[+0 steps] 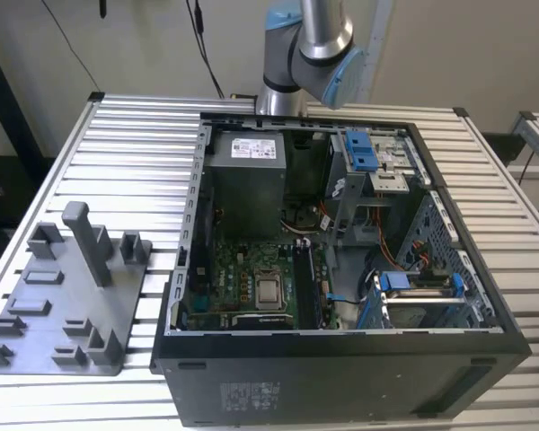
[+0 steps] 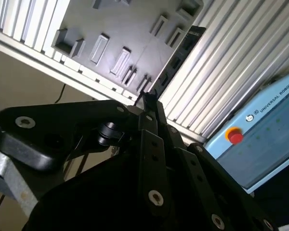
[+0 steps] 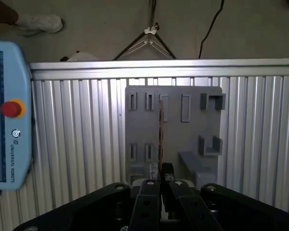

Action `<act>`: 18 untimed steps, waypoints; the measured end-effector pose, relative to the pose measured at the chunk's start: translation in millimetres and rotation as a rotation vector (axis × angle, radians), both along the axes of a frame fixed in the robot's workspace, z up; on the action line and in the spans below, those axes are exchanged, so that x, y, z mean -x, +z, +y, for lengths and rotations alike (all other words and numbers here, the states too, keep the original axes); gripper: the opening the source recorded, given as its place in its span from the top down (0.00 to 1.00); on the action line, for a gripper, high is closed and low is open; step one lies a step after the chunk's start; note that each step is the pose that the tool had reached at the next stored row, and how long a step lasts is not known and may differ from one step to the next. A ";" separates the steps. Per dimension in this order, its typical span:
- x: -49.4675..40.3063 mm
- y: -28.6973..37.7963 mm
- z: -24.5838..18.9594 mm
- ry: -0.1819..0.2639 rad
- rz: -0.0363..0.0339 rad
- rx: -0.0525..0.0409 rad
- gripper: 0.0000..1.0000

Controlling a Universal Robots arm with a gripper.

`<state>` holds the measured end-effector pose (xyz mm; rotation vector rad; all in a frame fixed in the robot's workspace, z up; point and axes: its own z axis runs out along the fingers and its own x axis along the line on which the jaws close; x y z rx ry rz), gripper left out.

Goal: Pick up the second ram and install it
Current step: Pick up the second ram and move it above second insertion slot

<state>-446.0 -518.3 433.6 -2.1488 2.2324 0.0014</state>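
- Exterior view's left: the grey holder tray [image 1: 63, 314] lies flat on the slatted table [image 1: 135, 153], just beside the computer case [image 1: 341, 368].
- Centre to right: the computer case lies open, with the motherboard [image 1: 251, 287] exposed. The arm [image 1: 310, 54] rises behind it.
- First wrist view: the gripper [image 3: 161, 179] is clenched on the second ram [image 3: 160, 130]. The stick is seen edge-on, projecting from the fingertips in front of the holder tray.
- A teach pendant [image 3: 9, 115] lies beside the table.

The arm [image 1: 323, 20] is a silver tube with grey joint housings and light-blue caps. The end effector [image 3: 161, 174] is matte black, its flat linkage bars pinned with silver round-headed screws [image 2: 155, 196] behind the tip.
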 end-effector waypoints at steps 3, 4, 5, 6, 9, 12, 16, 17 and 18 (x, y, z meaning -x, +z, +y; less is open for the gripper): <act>0.0 0.0 0.0 0.000 -0.0001 -0.0001 0.86; 0.0 0.0 0.0 0.000 -0.0001 -0.0001 0.86; 0.0 -0.1 0.0 0.000 -0.0002 -0.0001 0.86; 0.0 0.0 0.0 0.000 -0.0001 0.0000 0.86; -0.9 0.1 -0.1 0.000 0.0000 0.0000 0.86; -9.1 0.0 0.0 0.000 -0.0001 -0.0001 0.86; -25.2 0.0 0.0 0.000 0.0000 0.0000 0.86; -29.1 -0.1 0.0 0.000 -0.0002 -0.0001 0.86; -32.1 0.0 0.0 0.000 -0.0001 0.0000 0.86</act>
